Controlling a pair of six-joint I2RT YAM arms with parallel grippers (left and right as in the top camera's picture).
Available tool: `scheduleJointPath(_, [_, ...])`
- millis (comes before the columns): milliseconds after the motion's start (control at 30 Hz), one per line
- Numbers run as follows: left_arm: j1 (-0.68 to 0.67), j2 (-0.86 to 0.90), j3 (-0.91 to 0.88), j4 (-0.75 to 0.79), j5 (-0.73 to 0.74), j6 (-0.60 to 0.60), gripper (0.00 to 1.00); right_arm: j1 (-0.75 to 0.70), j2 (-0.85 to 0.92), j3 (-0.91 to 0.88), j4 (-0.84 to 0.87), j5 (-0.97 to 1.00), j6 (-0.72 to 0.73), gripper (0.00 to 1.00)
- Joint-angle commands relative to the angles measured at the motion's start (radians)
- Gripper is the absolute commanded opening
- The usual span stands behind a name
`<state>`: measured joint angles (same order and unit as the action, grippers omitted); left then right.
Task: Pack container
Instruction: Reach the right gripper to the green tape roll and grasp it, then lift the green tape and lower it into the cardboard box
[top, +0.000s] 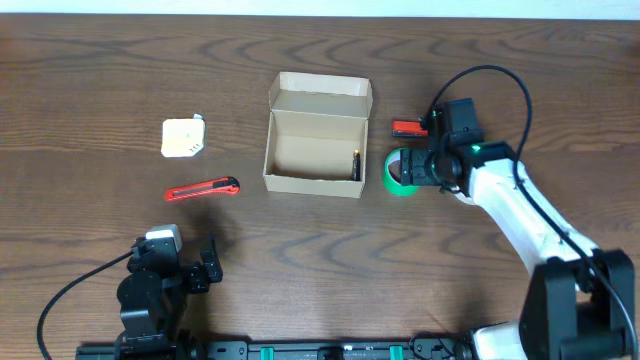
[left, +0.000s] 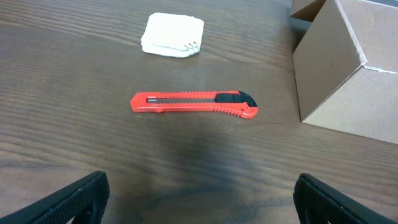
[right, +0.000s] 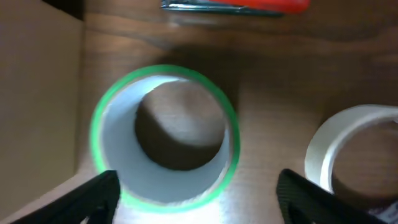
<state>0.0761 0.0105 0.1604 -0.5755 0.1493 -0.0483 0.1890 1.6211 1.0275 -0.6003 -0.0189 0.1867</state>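
Observation:
The tan cardboard container (top: 315, 140) stands open at mid-table with its lid flap up at the back. A small dark item (top: 355, 165) lies inside by its right wall. A green tape roll (top: 398, 175) lies flat just right of the box. My right gripper (top: 415, 168) is open and hangs low over this roll (right: 165, 134); its fingers (right: 199, 199) straddle the roll's near edge. The box wall (right: 37, 106) is at the left of that view. My left gripper (top: 205, 265) is open and empty (left: 199, 199) near the front left, short of a red utility knife (left: 193, 104).
The red knife (top: 202, 189) lies left of the box, with a white squarish pad (top: 183, 137) behind it (left: 173, 35). The box corner (left: 348, 81) shows at the right of the left wrist view. A red object (top: 407, 128) lies behind the green roll (right: 242, 5). A beige tape roll (right: 354, 155) sits right of the green one.

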Motion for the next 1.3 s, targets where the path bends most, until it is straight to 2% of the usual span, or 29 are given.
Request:
scheduleJointPath(0, [0.004,-0.006,-0.008,0.001,-0.008,0.011,0.95,-0.007,0.05,0.023,0.031,0.049,-0.009,0.72])
scheduleJointPath(167, [0.004,-0.006,-0.008,0.001,-0.008,0.011,0.95,-0.007,0.122,0.023,0.074,0.049,-0.009,0.62])
scheduleJointPath(233, [0.004,-0.006,-0.008,0.001,-0.008,0.011,0.95,-0.007,0.146,0.023,0.085,0.05,-0.009,0.54])
scheduleJointPath(433, [0.004,-0.006,-0.008,0.001,-0.008,0.011,0.95,-0.007,0.156,0.045,0.08,0.076,-0.009,0.02])
scheduleJointPath(567, [0.004,-0.006,-0.008,0.001,-0.008,0.011,0.96,-0.003,0.146,0.177,-0.046,0.094,-0.009,0.01])
scheduleJointPath(700, [0.004,-0.006,-0.008,0.001,-0.008,0.011,0.95,0.029,0.143,0.401,-0.207,0.095,-0.009,0.01])
scheduleJointPath(900, [0.004,-0.006,-0.008,0.001,-0.008,0.011,0.95,0.134,0.143,0.668,-0.285,0.095,-0.008,0.01])
scheduleJointPath(1100, [0.004,-0.006,-0.008,0.001,-0.008,0.011,0.95,0.296,0.172,0.694,-0.172,0.118,0.037,0.01])
scheduleJointPath(1267, [0.004,-0.006,-0.008,0.001,-0.008,0.011,0.95,0.4,0.28,0.694,-0.184,0.211,0.134,0.01])
